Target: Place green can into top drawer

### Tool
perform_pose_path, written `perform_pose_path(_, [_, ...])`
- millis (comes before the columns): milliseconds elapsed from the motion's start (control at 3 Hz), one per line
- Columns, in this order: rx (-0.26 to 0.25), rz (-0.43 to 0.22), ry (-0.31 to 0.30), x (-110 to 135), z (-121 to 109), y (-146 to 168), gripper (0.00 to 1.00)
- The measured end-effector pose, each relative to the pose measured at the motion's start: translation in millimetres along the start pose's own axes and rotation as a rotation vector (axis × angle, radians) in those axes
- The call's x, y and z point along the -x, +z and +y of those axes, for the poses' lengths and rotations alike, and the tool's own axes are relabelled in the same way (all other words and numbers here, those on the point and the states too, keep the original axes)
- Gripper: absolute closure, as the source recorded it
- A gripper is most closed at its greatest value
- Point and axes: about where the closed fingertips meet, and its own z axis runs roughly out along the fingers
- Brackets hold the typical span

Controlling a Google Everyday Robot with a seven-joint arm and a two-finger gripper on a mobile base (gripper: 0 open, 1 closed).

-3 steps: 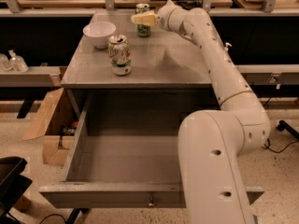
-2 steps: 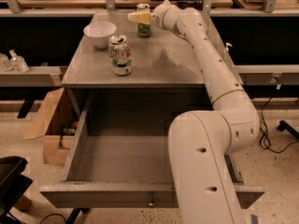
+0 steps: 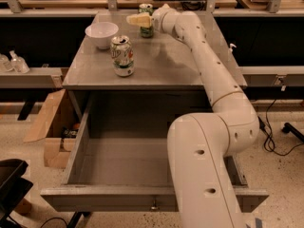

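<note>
The green can (image 3: 146, 8) stands upright at the far edge of the grey table (image 3: 161, 61), its middle part hidden behind my gripper. My gripper (image 3: 138, 19) reaches from the right and sits right in front of the can, pointing left. I cannot tell whether it touches the can. The top drawer (image 3: 71, 151) is pulled wide open below the table's front edge. Its inside is empty, and its front panel (image 3: 104, 201) with a small knob (image 3: 153, 206) is nearest to me. My white arm (image 3: 209, 127) covers the drawer's right part.
A white-and-green can with a red mark (image 3: 122, 56) stands at the table's front left. A white bowl (image 3: 101, 33) sits behind it. A cardboard box (image 3: 47, 127) lies on the floor to the left of the drawer. Small bottles (image 3: 13, 61) stand on the left shelf.
My gripper has shifted a little to the left in front of the green can. The cans, the bowl and the drawer have not moved.
</note>
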Motion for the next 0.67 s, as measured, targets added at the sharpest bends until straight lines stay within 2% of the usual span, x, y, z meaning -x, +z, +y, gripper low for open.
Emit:
perform_pose_path(333, [0.012,0.012,0.028,-10.0,9.4,9.9,0.17])
perform_pose_path(667, [0.014,0.013,0.028,-10.8,11.2,11.3,0.35])
